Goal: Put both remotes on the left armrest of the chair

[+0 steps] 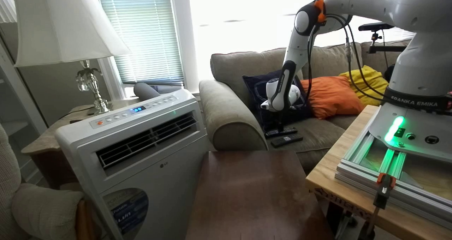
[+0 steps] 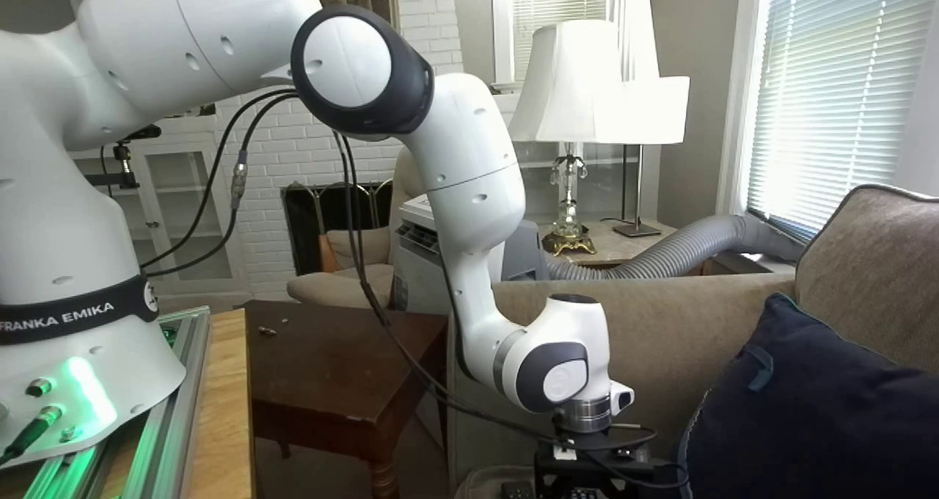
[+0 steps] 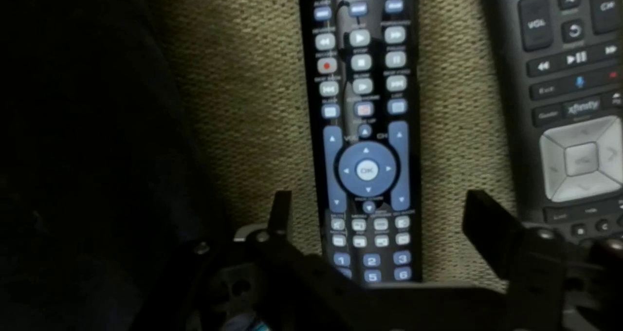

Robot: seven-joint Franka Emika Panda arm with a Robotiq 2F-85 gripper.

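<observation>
Claw (image 3: 379,210) spread apart above blue-buttoned remote (image 3: 367,175), second remote (image 3: 579,158) alongside, navy cushion (image 2: 814,418) near

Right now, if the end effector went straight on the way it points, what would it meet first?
Likely the black remote with a blue navigation ring, between the open jaws of the end effector; their tips seem set to straddle it toward the sofa seat. Depth is unclear.

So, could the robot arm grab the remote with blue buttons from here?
Probably yes: in the wrist view the claw stands open, the remote with blue buttons showing between its tips, with nothing seen on top. The other remote, close alongside, might crowd one side.
</observation>
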